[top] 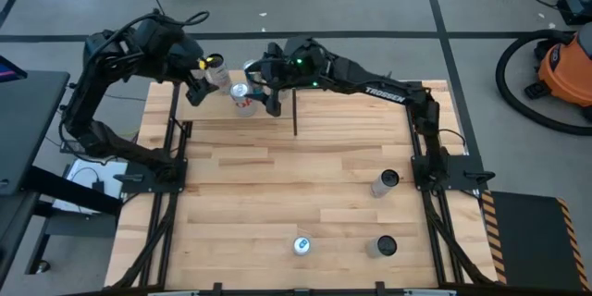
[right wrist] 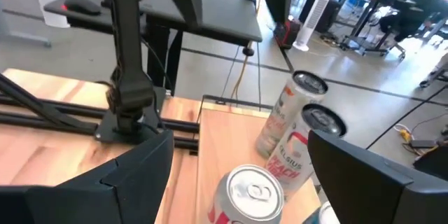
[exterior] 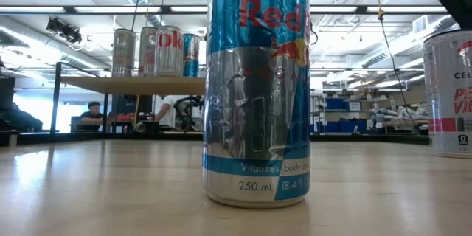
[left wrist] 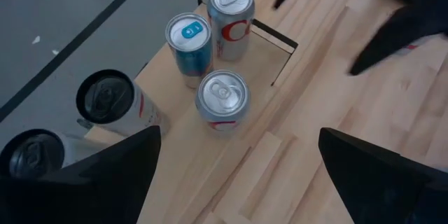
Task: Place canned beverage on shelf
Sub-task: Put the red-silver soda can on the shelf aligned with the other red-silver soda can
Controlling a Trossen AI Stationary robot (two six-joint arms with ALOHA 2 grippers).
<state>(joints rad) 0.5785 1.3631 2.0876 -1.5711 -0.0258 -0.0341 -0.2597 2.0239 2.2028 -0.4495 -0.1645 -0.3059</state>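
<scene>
1. We look down on the counter (top: 277, 194). The shelf (exterior: 133, 85) stands at its 11 o'clock edge, raised on thin black rods.
2. The left tool (top: 199, 81) hangs over the 9 o'clock end of the shelf. Its fingers (left wrist: 105, 175) are spread as wide as they go, and nothing is between them.
3. The right tool (top: 264, 92) hangs near the shelf's 3 o'clock end, just beside the silver can (top: 242, 97). Its fingers (right wrist: 105, 182) are apart and we see clear gaps on both sides of that can, so it grips nothing.
4. The silver can stands upright on the shelf. Behind it, toward 12 o'clock, stand a small blue can (left wrist: 189, 38) and a second silver can (left wrist: 231, 14).
5. Two white cans with dark tops (top: 217, 69) stand at the shelf's 10 o'clock corner, close together.
6. A tall blue can (top: 302, 245) stands upright on the counter at 6 o'clock, well apart from the shelf.
7. Two more dark-topped cans (top: 387, 182) stand on the counter around 4 o'clock, one behind the other.
</scene>
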